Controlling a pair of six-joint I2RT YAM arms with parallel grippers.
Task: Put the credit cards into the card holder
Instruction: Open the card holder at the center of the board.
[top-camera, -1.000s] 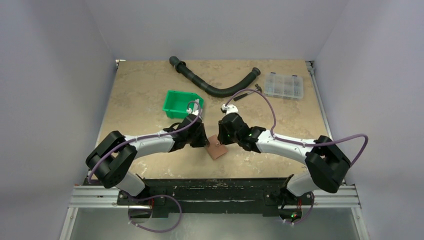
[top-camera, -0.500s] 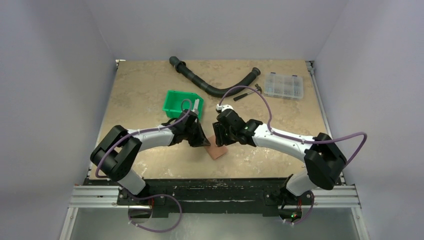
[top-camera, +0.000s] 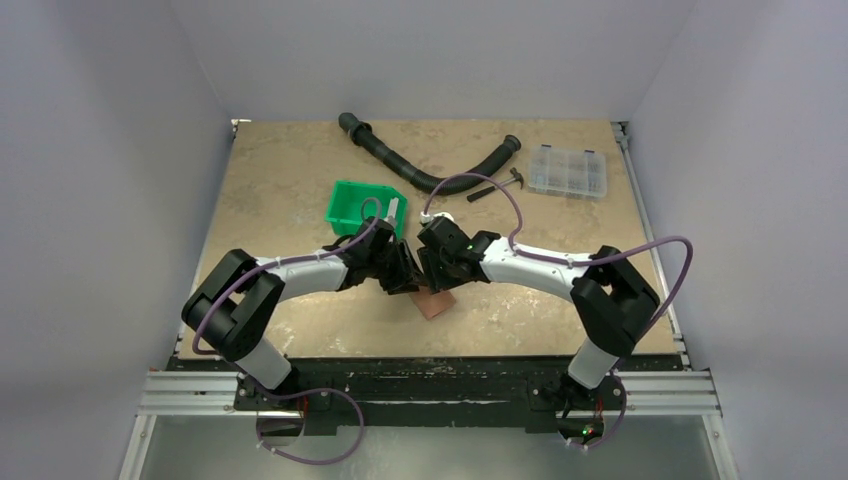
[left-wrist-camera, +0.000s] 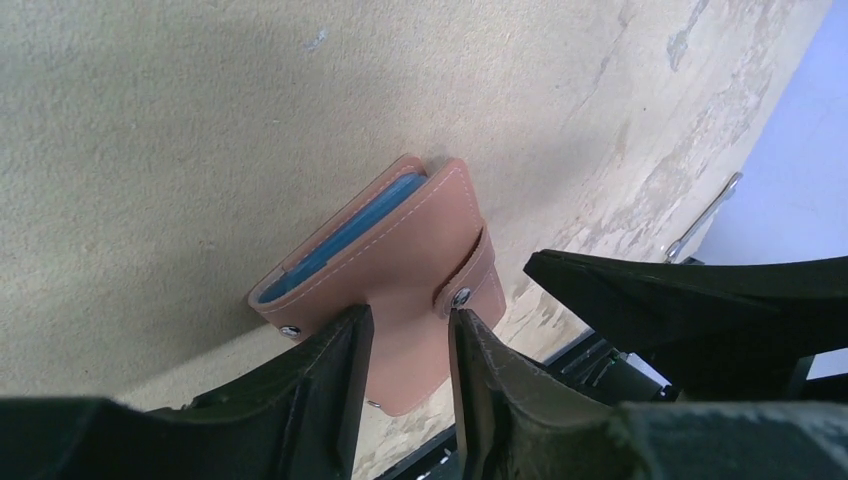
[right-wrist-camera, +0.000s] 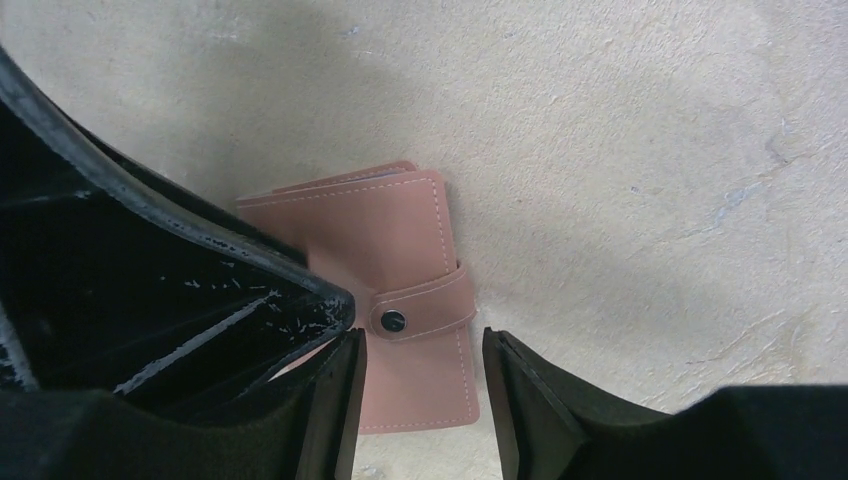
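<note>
While card holder lies folded, left gripper parted above it, right gripper likewise parted

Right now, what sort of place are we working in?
Probably a robot test bench: plain walls box in a tan table holding unrelated props: a green bin, a black hose, a clear parts box.

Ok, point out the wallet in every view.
Top: wallet at centre, near the table's front edge, partly hidden under the arms.
Left wrist: wallet at centre, running under the left claw, with a blue card edge showing.
Right wrist: wallet centre-left, reaching down below the right claw.
Shared landmark: the snap strap, in both wrist views; too small to see from the top.
</note>
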